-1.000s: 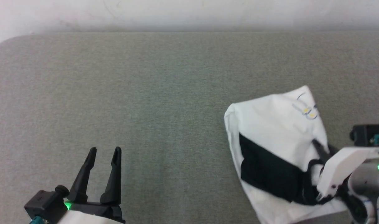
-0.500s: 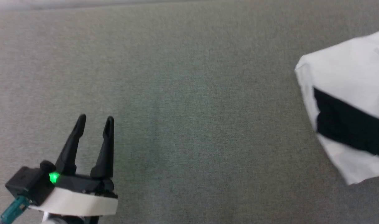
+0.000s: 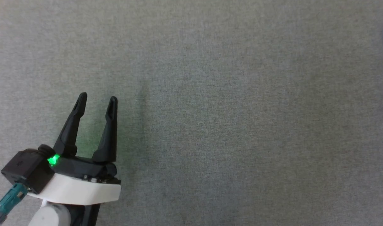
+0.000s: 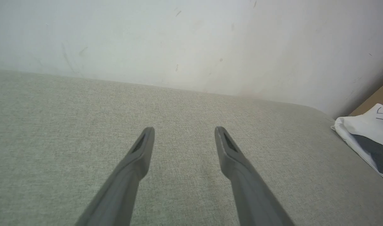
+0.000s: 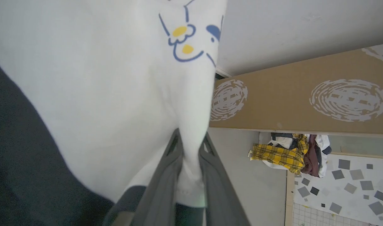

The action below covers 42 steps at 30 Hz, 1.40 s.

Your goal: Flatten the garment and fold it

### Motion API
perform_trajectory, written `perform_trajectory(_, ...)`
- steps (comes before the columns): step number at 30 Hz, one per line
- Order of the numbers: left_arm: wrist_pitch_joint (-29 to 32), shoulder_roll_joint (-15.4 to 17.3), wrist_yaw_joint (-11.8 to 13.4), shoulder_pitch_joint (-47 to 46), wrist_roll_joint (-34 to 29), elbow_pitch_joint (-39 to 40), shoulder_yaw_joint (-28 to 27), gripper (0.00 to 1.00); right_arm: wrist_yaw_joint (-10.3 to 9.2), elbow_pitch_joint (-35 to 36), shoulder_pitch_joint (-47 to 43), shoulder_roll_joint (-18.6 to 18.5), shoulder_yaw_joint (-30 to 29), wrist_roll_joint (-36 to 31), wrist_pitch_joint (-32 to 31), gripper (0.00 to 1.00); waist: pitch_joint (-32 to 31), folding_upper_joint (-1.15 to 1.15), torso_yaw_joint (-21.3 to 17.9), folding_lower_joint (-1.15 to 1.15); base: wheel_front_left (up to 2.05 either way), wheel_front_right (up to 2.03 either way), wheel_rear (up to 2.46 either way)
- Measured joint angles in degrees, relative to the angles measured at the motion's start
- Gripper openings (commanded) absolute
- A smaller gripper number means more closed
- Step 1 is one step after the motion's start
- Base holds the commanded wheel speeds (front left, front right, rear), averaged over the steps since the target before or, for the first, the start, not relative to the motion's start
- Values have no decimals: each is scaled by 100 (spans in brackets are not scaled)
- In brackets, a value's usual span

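The left claw (image 3: 98,97) is wide open and holds nothing, with wide grey counter (image 3: 226,110) all around. The right claw (image 5: 190,139) pinches the garment (image 5: 116,78) at its white edge.

Bench (image 3: 210,94) of grey-green woven fabric, rounded at one far corner. Behind it, white wall (image 4: 178,37) with faint scuffs. In the right wrist view: brown board (image 5: 288,94) printed with white oval patterns; near it, heap of clothes (image 5: 307,150), yellow plaid cloth (image 5: 277,157) among them, beside white flooring (image 5: 351,191) dotted with grey squares.
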State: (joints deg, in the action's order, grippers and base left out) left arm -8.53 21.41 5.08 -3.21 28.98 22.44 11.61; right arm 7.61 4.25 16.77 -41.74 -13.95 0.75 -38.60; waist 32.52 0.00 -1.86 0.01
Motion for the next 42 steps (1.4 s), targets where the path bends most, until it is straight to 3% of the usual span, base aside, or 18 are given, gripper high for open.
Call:
perform_trajectory(9,22,34,-5,-178,-75,81,38,100,0,-294,-121,-345,-410,-331,155,0,388,0,35,-1,0,0,0)
perform_trajectory(10,29,40,-5,-192,-80,88,42,100,0,-321,-119,-346,-436,-331,196,5,424,0,38,-1,0,0,0)
perform_trajectory(11,35,44,-5,-198,-80,91,44,100,0,-346,-116,-345,-448,-331,218,33,454,0,40,-1,0,0,0)
perform_trajectory(12,37,48,-5,-199,-83,91,49,100,0,-380,-105,-341,-454,-331,257,54,479,0,40,-1,0,0,0)
perform_trajectory(13,34,51,-5,-204,-101,92,56,100,0,-414,-89,-336,-454,-332,303,54,498,0,39,0,0,0,0)
perform_trajectory(14,13,48,-4,-223,-141,92,55,100,0,-448,-69,-335,-446,-337,357,100,508,0,35,0,0,0,0)
perform_trajectory(22,-305,-42,23,-330,-225,37,30,100,0,-833,80,-205,-380,-367,745,100,293,0,26,-1,0,0,0)
perform_trajectory(28,-422,-149,63,-227,-227,-60,3,100,0,-805,55,235,-432,-293,1287,100,-61,0,17,-2,0,0,0)
perform_trajectory(31,-444,-197,78,-97,-215,-129,22,100,0,-658,-14,730,-503,-234,1630,100,-276,0,10,-2,0,0,0)
perform_trajectory(36,-494,-272,230,40,-341,-188,34,100,-1,-135,-493,1870,-594,-207,2150,100,-672,0,14,-2,0,0,0)
perform_trajectory(42,-549,-369,426,296,-534,-269,29,100,-1,711,-1279,3177,-176,-272,2574,100,-1164,0,46,-3,0,0,0)
